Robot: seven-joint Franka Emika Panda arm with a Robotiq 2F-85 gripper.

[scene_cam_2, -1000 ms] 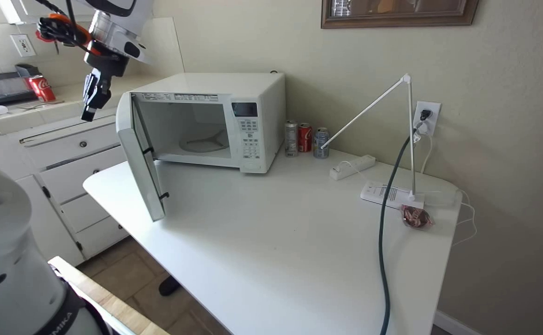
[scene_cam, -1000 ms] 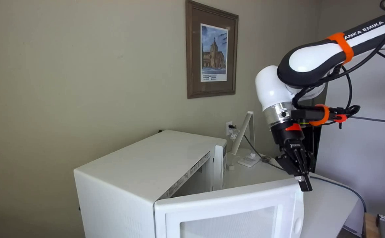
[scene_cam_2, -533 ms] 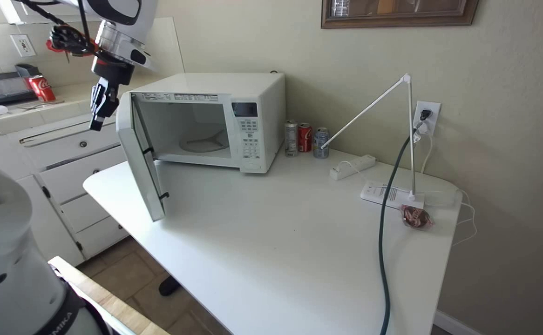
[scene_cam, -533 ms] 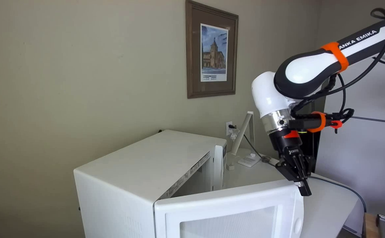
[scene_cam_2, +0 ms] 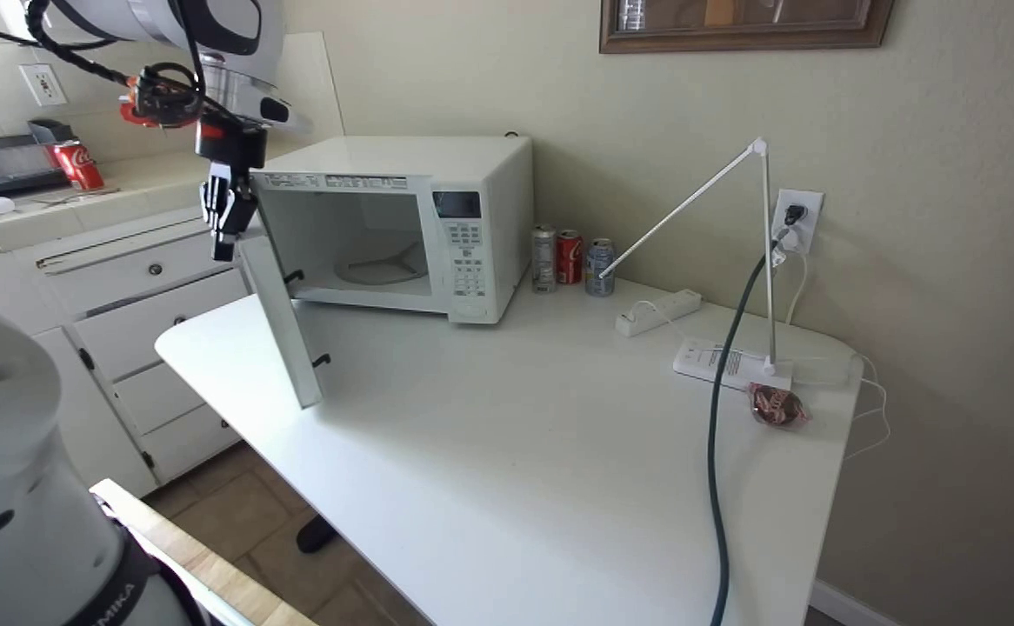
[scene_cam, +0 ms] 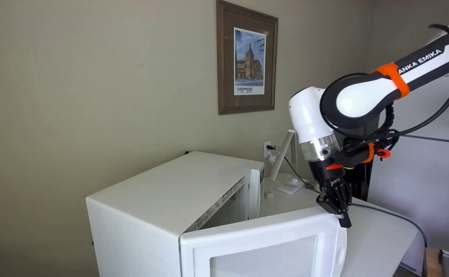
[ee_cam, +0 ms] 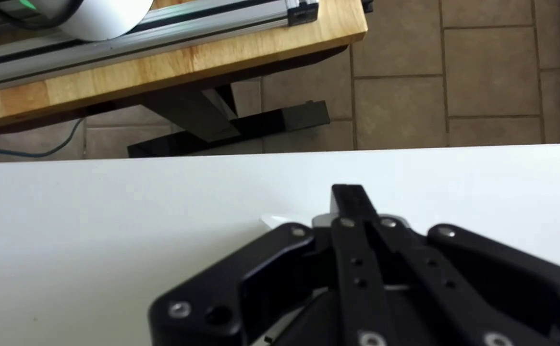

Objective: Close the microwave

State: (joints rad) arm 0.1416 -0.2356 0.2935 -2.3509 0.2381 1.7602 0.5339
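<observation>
Well in front and to the left of the microwave (scene_cam_2: 437, 252), in an exterior view, rises the robot's white base (scene_cam_2: 3, 469). Farther back on that side of the microwave, a red can (scene_cam_2: 79, 165) stands on a tiled worktop (scene_cam_2: 150, 181) above white drawers (scene_cam_2: 116, 283). The gripper (scene_cam_2: 224, 248) points down at the microwave's left front; its jaws are narrow, drawn together into one tip, by the free upper corner of the door (scene_cam: 263, 248). Whether they touch it I cannot tell. The door stands swung out from the microwave's left front edge, and a turntable (scene_cam_2: 376, 274) shows inside. The microwave sits on the white counter (scene_cam_2: 507, 469), toward the wall. Just right of it stand a silver can (scene_cam_2: 543, 261), a second red can (scene_cam_2: 570, 258) and a blue-grey can (scene_cam_2: 600, 269). Farther right of the microwave come a small white block (scene_cam_2: 657, 313), a jointed white lamp (scene_cam_2: 690, 203) and a dark green cable (scene_cam_2: 712, 443). A framed picture (scene_cam_2: 742, 39) hangs above and to the microwave's right. Well right of the microwave are a reddish wrapped packet (scene_cam_2: 777, 406) and a wall outlet (scene_cam_2: 807, 204).
</observation>
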